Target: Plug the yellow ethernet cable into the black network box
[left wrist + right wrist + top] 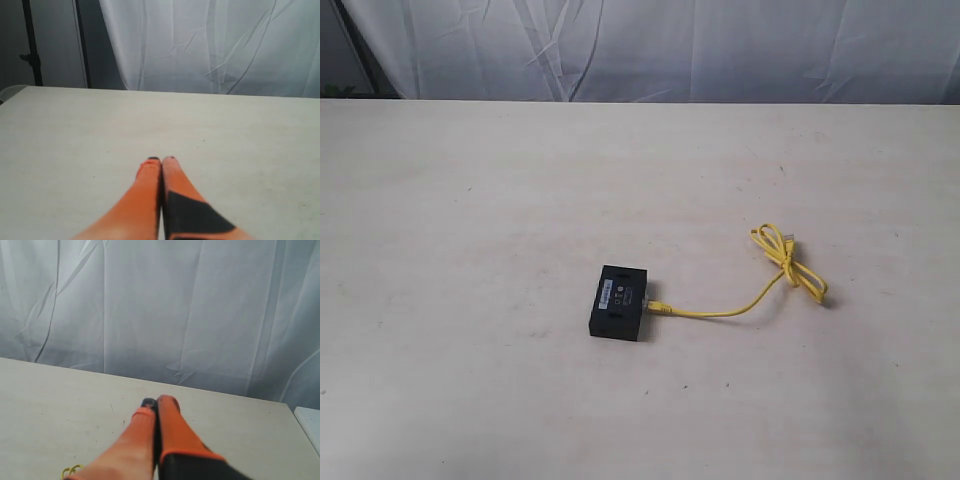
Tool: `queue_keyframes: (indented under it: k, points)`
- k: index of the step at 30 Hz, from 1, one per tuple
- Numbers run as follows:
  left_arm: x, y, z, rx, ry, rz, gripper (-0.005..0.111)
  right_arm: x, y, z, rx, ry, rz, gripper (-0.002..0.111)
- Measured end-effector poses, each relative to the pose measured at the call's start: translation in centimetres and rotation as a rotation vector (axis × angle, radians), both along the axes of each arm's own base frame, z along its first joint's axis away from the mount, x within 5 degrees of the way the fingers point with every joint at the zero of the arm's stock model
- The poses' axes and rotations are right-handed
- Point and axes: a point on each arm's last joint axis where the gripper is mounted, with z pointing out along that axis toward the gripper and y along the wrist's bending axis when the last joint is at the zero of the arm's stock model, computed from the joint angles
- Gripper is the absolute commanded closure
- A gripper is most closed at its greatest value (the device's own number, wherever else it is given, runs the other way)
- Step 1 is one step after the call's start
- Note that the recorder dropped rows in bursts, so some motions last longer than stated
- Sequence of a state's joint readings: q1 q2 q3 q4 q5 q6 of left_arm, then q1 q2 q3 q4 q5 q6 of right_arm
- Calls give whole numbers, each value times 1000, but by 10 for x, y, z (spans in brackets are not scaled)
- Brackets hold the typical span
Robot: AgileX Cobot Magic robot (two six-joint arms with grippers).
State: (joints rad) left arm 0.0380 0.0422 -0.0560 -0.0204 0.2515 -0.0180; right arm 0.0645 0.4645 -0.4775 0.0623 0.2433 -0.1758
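The black network box (619,302) lies flat near the middle of the table in the exterior view. The yellow ethernet cable (740,307) runs from the box's right side, where one plug sits at the box's edge, out to a loose bow-like knot (790,262) further right. Neither arm shows in the exterior view. My left gripper (161,160) is shut with nothing in it, above bare table. My right gripper (157,402) is also shut and empty; a small loop of the yellow cable (71,471) shows at the bottom edge of its view.
A pale wooden table (470,220) fills the scene, backed by a white wrinkled curtain (670,45). A dark stand (31,45) rises beyond the table's far corner in the left wrist view. A white surface (310,422) sits past the table's edge in the right wrist view.
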Motion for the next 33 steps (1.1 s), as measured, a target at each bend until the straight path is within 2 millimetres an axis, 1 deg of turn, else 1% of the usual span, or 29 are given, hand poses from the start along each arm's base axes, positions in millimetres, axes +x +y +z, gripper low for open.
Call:
queue_keyframes:
  k: [1, 3, 25, 29, 33]
  points:
    - [0, 0, -10, -1, 17, 0, 107, 0, 0, 0, 0, 0, 0, 108]
    - [-1, 0, -16, -1, 25, 0, 107, 0, 0, 0, 0, 0, 0, 108]
    - [-1, 0, -15, 0, 8, 0, 107, 0, 0, 0, 0, 0, 0, 108]
    - [-1, 0, -15, 0, 8, 0, 107, 0, -1, 2, -59, -30, -3, 108]
    - [-1, 0, -15, 0, 8, 0, 107, 1, -1, 4, -64, -50, -4, 108]
